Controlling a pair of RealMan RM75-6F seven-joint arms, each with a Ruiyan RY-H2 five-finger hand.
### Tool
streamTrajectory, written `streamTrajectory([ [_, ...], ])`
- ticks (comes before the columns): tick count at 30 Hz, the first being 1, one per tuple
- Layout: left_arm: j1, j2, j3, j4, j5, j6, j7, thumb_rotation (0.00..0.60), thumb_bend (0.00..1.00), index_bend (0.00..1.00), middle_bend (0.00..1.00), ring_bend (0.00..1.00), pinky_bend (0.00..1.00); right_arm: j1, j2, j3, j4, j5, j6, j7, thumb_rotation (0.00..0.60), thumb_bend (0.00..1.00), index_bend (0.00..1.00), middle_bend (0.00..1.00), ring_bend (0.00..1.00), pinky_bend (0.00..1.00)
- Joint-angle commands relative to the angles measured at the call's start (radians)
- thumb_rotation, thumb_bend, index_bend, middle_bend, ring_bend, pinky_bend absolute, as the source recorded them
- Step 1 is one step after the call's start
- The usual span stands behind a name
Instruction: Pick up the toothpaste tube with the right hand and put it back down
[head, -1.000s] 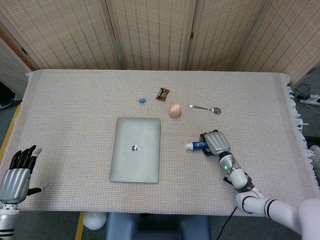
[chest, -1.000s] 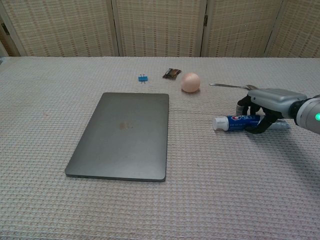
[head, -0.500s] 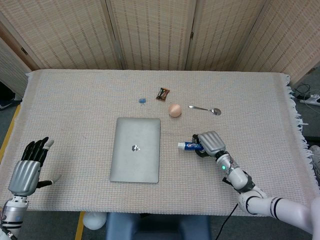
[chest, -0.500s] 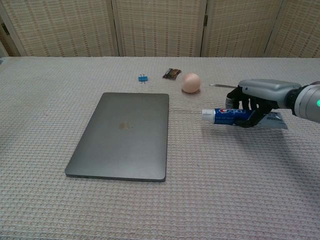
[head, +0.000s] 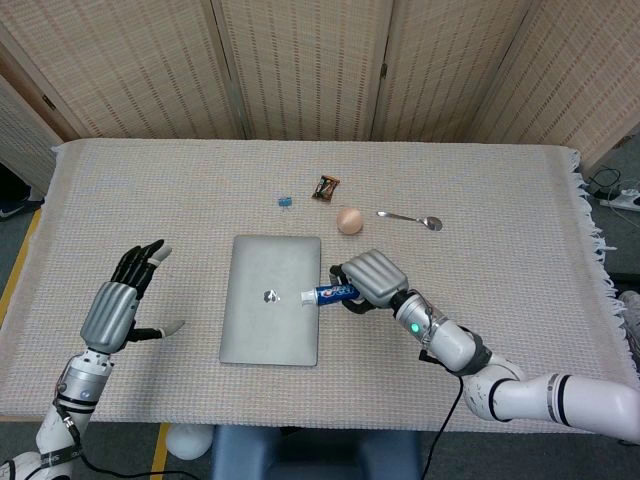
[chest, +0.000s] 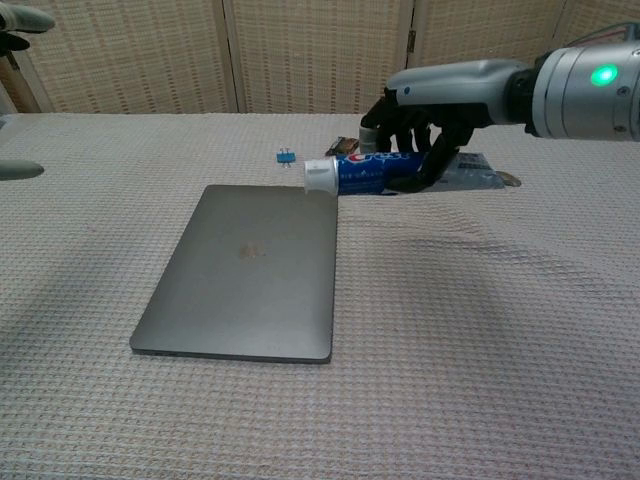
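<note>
My right hand (head: 372, 280) (chest: 440, 100) grips the blue and white toothpaste tube (head: 329, 294) (chest: 365, 172) and holds it well above the table. The tube lies level, its white cap pointing left over the laptop's right edge. My left hand (head: 118, 303) hovers raised at the left of the table with fingers spread and nothing in it; in the chest view only its fingertips (chest: 22, 18) show at the left edge.
A closed grey laptop (head: 270, 298) (chest: 248, 268) lies mid-table. Behind it are a small blue clip (head: 285, 201) (chest: 286, 156), a brown wrapper (head: 325, 187), an egg (head: 348, 220) and a spoon (head: 412, 217). The cloth-covered table (head: 520, 200) ends in a fringe at right.
My right hand has lifted the toothpaste tube off the cloth and carried it up and left toward the laptop. My left hand has risen and moved inward over the table.
</note>
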Motion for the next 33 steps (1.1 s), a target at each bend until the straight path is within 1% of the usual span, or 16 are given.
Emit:
streamTrajectory([
  [1, -0.030, -0.030, -0.011, -0.012, -0.012, -0.027, 0.006, 0.600, 0.18, 0.00, 0.04, 0.06, 0.00, 0.069, 0.018, 0.017, -0.042, 0.084, -0.012, -0.040, 0.600, 0.80, 0.63, 0.60, 0.65, 0.51],
  [7, -0.078, -0.100, -0.031, -0.024, -0.045, -0.055, 0.053, 0.600, 0.18, 0.00, 0.00, 0.03, 0.00, 0.161, -0.011, 0.016, -0.038, 0.212, 0.008, -0.060, 0.600, 0.82, 0.63, 0.60, 0.66, 0.51],
  [13, -0.108, -0.165, -0.055, -0.035, -0.107, -0.068, 0.103, 0.600, 0.18, 0.00, 0.00, 0.00, 0.00, 0.227, -0.059, 0.014, -0.012, 0.291, 0.028, -0.050, 0.600, 0.82, 0.63, 0.60, 0.65, 0.52],
  [16, -0.117, -0.194, -0.063, -0.031, -0.123, -0.060, 0.122, 0.600, 0.18, 0.00, 0.00, 0.00, 0.00, 0.245, -0.076, 0.014, -0.003, 0.308, 0.039, -0.041, 0.600, 0.82, 0.63, 0.60, 0.66, 0.52],
  [23, -0.129, -0.250, -0.062, -0.019, -0.136, -0.038, 0.151, 0.600, 0.18, 0.00, 0.00, 0.00, 0.00, 0.279, -0.103, 0.006, 0.017, 0.334, 0.055, -0.020, 0.600, 0.82, 0.63, 0.60, 0.66, 0.52],
  [33, -0.140, -0.283, -0.076, -0.001, -0.176, -0.027, 0.186, 0.600, 0.18, 0.00, 0.00, 0.00, 0.00, 0.290, -0.105, -0.011, 0.012, 0.321, 0.052, 0.020, 0.600, 0.82, 0.63, 0.60, 0.66, 0.52],
])
